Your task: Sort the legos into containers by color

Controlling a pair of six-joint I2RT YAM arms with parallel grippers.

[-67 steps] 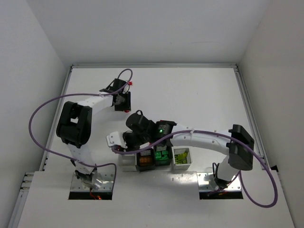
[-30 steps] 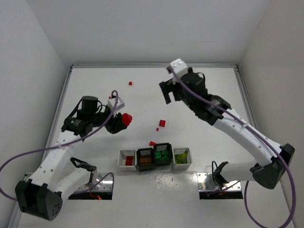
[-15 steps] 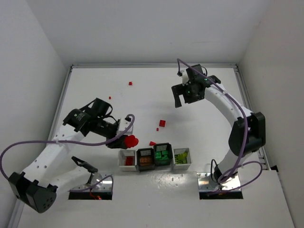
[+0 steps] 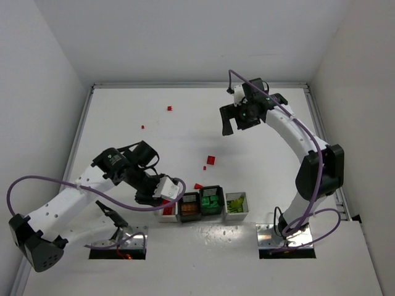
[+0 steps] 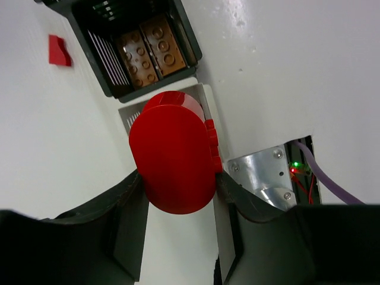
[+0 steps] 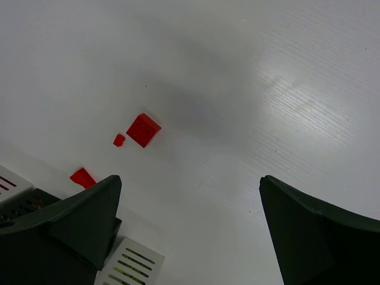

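My left gripper (image 5: 180, 181) is shut on a large rounded red lego (image 5: 172, 157) and holds it right over the left white container (image 5: 126, 114), which has red bricks (image 5: 212, 142) in it. From above, that gripper (image 4: 162, 192) hangs at the left end of the row of containers (image 4: 236, 214). The black bin beside it (image 5: 101, 65) holds orange-brown bricks (image 5: 145, 53). The other black bin holds green bricks (image 4: 211, 202) and the right white one holds yellow-green bricks (image 4: 235, 203). My right gripper (image 4: 229, 123) is open and empty, high over the far middle of the table.
Loose red legos lie on the table: a square one (image 4: 211, 160) (image 6: 143, 130), a tiny one (image 6: 119, 140), a wedge (image 4: 198, 185) (image 6: 82, 176) (image 5: 58, 50), and two small ones at the far left (image 4: 170, 108) (image 4: 142, 127). White walls stand on three sides.
My left gripper has carried the red lego toward the near side, from behind the left end of the row to above the left white container. The right gripper moved right and farther back, and opened.
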